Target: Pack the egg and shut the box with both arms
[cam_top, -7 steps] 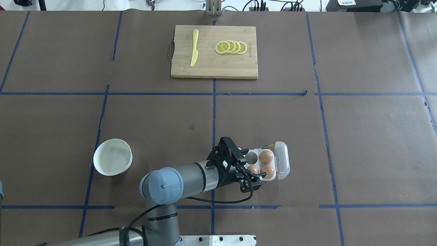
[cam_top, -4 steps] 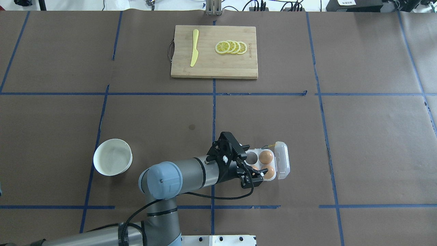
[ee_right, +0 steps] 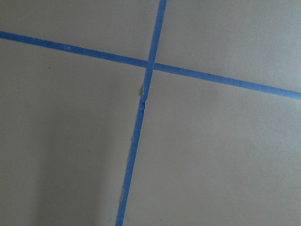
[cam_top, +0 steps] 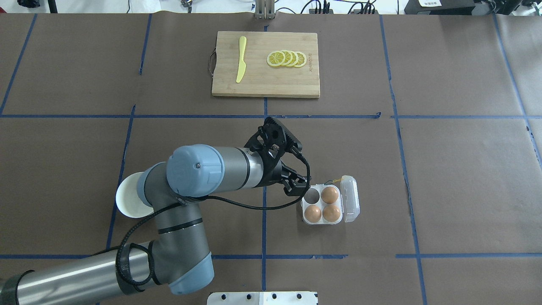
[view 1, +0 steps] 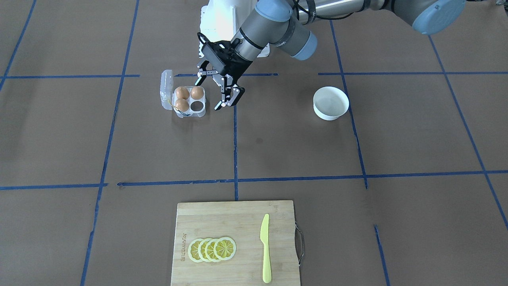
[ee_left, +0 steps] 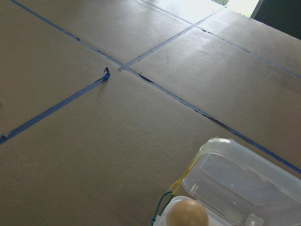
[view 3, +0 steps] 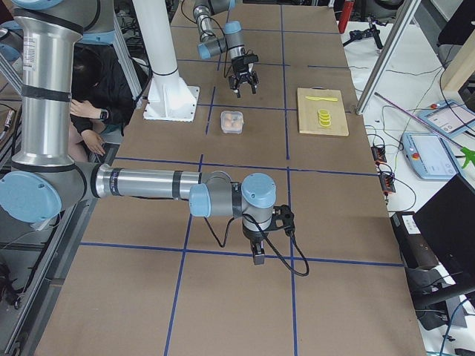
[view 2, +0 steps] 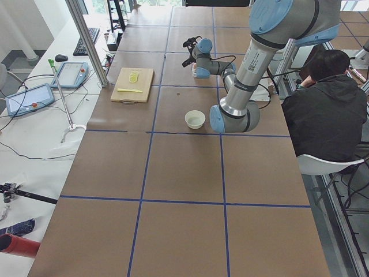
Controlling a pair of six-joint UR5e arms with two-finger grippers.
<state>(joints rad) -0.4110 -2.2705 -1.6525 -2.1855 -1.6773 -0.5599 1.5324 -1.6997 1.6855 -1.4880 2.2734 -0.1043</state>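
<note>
Well, my left fingers (view 1: 229, 96) hang spread wide, empty, beside the box (cam_top: 351, 199), seemingly clear of it; it sits lid-open on the surface (cam_top: 423, 169), three eggs (cam_top: 330, 195) inside. My right fingers (view 3: 257, 256): wide or narrow, I cannot tell.

No text can be read for certain. The cutting board (cam_top: 271, 87) carries a short line of engraved lettering along its short edge opposite the handle, just beside the lemon slices (cam_top: 287, 59), but it is too small to make out. The right arm bears a dark printed mark on its upright tube, also illegible.
</note>
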